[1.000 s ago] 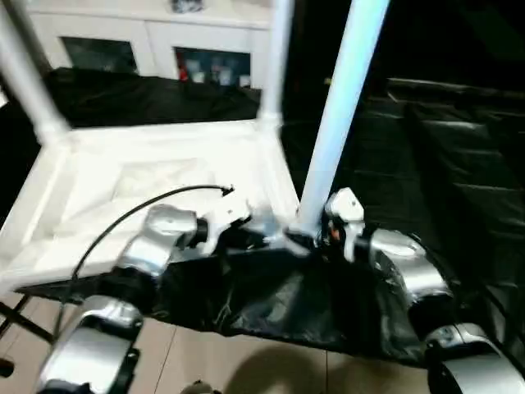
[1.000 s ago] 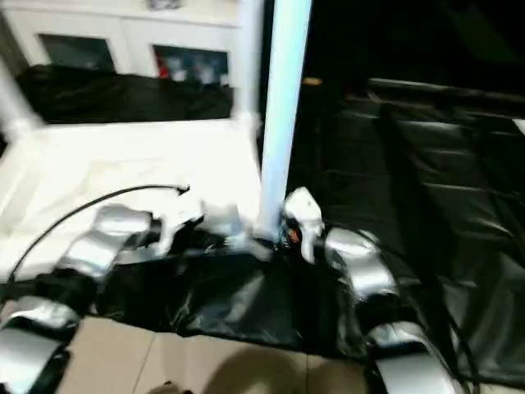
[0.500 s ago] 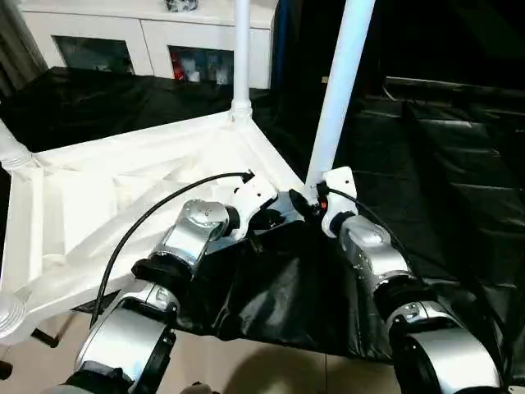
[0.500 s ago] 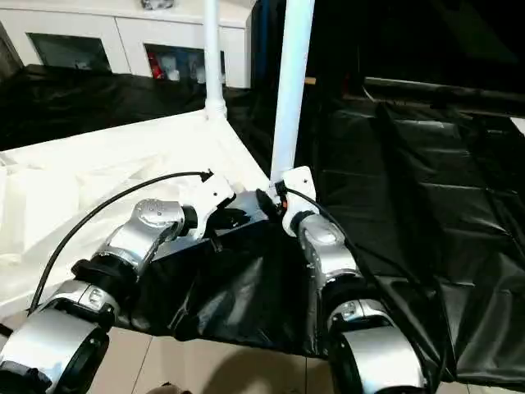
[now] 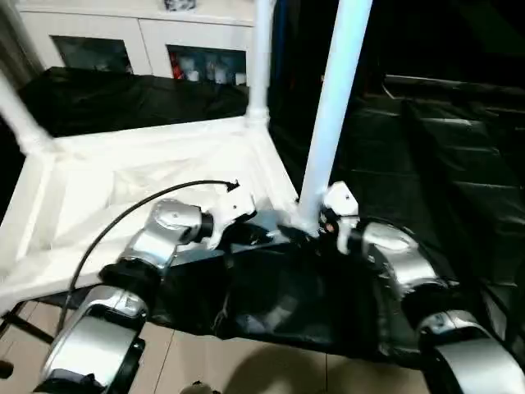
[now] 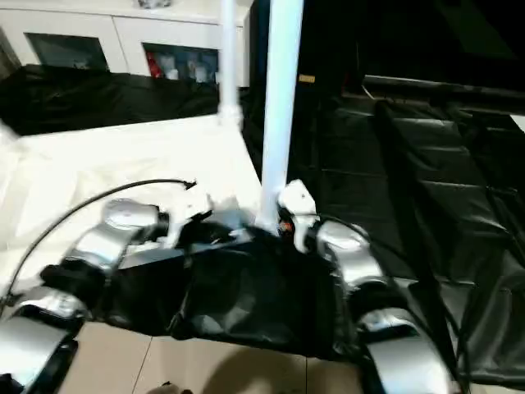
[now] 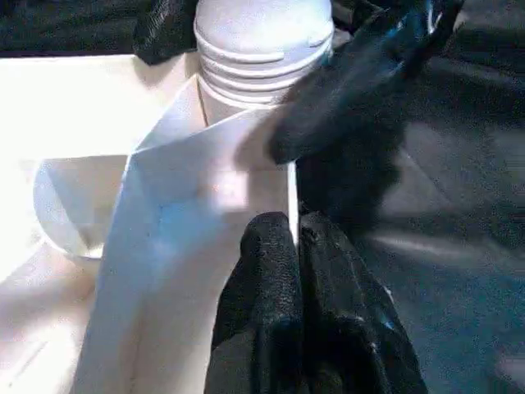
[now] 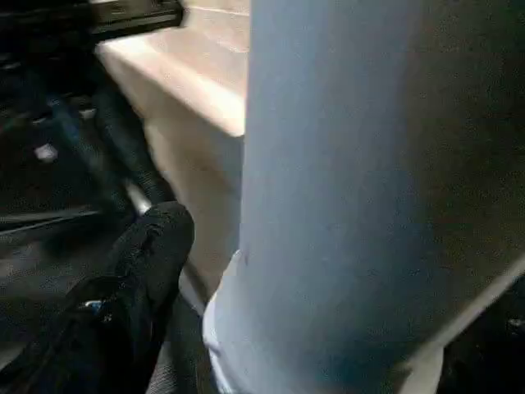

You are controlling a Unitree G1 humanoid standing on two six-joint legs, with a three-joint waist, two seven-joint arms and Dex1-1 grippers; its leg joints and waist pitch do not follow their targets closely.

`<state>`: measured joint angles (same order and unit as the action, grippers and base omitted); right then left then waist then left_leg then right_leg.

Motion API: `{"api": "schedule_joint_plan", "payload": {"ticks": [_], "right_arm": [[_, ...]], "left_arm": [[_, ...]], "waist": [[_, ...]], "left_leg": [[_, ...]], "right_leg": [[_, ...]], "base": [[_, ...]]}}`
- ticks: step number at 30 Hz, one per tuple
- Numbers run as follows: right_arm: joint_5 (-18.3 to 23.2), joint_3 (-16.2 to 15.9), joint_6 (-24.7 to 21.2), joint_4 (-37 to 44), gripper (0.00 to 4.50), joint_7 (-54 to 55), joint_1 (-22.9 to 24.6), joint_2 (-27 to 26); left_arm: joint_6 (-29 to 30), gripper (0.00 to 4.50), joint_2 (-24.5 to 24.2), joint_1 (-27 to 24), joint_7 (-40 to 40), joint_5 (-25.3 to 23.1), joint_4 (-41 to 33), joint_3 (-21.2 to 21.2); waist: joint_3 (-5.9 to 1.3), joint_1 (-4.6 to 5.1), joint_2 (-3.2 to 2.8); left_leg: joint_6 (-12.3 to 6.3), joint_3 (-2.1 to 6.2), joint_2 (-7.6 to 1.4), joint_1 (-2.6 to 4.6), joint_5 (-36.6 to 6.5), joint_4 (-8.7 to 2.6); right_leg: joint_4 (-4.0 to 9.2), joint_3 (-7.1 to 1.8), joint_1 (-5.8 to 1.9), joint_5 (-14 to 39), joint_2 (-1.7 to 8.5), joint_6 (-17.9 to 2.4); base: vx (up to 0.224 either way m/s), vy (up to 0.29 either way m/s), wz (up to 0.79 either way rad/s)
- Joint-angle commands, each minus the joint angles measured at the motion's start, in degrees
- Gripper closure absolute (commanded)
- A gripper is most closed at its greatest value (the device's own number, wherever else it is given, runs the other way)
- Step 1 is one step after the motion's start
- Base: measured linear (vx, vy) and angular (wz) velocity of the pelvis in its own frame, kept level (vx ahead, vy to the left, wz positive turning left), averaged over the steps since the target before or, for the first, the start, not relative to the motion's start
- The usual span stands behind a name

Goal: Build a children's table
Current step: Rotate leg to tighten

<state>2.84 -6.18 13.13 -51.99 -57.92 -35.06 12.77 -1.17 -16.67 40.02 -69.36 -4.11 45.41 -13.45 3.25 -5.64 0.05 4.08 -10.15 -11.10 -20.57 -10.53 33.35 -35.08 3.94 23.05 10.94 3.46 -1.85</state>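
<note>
Upturned white table top on black sheeting, left gripper clamped on its near rim, right gripper at near-right leg, fingers open.

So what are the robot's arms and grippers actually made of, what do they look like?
Both forearms are rounded, shiny silver shells with black joints. A thin black cable loops over the left arm. The wrists carry white blocks, and each gripper, left and right, has stubby matte-black fingers.

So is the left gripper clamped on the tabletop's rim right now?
Yes, the left gripper pinches the tabletop rim edge between its fingers, just below the corner leg.
</note>
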Motion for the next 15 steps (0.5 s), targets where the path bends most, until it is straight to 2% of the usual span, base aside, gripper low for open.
{"api": "schedule_joint_plan", "payload": {"ticks": [1,3,4,7,9,11,12,15], "right_arm": [[0.3,-3.5,-0.5,2.4,0.70,-8.0,1.5,0.9],[0.6,-3.9,-0.9,3.2,0.80,-9.9,1.9,1.5],[0.9,-4.3,-1.3,4.4,0.88,-12.0,2.4,2.1],[1.6,-4.8,-2.7,6.3,1.21,-15.5,3.1,3.0],[2.1,-5.1,-3.7,7.6,1.23,-17.4,3.7,3.4],[2.5,-5.3,-4.5,8.4,1.50,-18.2,4.0,3.5],[2.8,-5.5,-5.3,9.3,1.57,-18.7,4.5,3.4],[3.0,-6.0,-6.1,10.8,1.68,-19.2,5.4,3.3]], "left_arm": [[-1.1,4.50,0.1,0.3,-4.1,3.0,-3.8,0.1],[-1.1,4.50,-0.3,0.2,-4.6,3.1,-3.8,0.2],[-1.2,4.50,-0.8,0.1,-5.6,3.2,-3.9,0.1],[-0.7,4.50,-1.4,0.0,-7.4,3.8,-4.1,0.1],[-0.4,4.50,-1.6,0.0,-8.3,4.3,-4.3,0.2],[-0.1,4.50,-1.7,0.0,-8.8,4.5,-4.4,0.2],[0.3,4.50,-1.6,0.0,-9.5,4.6,-4.5,0.2],[0.6,4.50,-1.3,0.2,-9.6,4.8,-4.5,0.3]], "waist": [[-3.78,-0.32,0.09],[-3.81,-0.53,-0.05],[-3.81,-0.67,0.07],[-3.85,-1.11,0.02],[-3.82,-1.19,-0.11],[-3.91,-1.30,-0.06],[-3.84,-1.26,0.14],[-3.86,-1.49,0.17]], "left_leg": [[-5.14,0.49,-2.78,0.21,-9.9,-3.54],[-5.45,0.47,-2.81,0.27,-9.4,-3.47],[-5.52,0.45,-2.72,0.26,-9.2,-3.45],[-5.25,0.50,-2.78,0.34,-9.3,-3.50],[-5.03,0.48,-2.80,0.48,-9.5,-3.53],[-5.04,0.49,-2.85,0.43,-9.3,-3.48],[-5.04,0.48,-2.83,0.37,-9.3,-3.52],[-4.88,0.52,-2.78,0.34,-9.0,-3.49]], "right_leg": [[3.87,-2.92,-3.32,7.6,5.13,-14.3],[3.74,-2.98,-3.20,6.4,5.15,-14.6],[3.77,-2.96,-3.31,6.3,5.12,-14.6],[3.80,-2.93,-3.24,7.2,5.18,-14.3],[3.94,-2.94,-3.17,7.4,5.09,-14.2],[3.81,-2.95,-3.14,6.7,5.15,-14.4],[3.82,-2.93,-3.18,6.8,5.10,-14.4],[3.83,-2.92,-3.15,7.5,5.20,-14.0]], "base": [[0.000,0.000,0.00],[0.000,0.000,0.00],[0.000,0.000,0.00],[0.000,0.000,0.00],[0.000,0.000,0.00],[0.000,0.000,0.00],[0.000,0.000,0.00],[0.000,0.000,0.00]]}}
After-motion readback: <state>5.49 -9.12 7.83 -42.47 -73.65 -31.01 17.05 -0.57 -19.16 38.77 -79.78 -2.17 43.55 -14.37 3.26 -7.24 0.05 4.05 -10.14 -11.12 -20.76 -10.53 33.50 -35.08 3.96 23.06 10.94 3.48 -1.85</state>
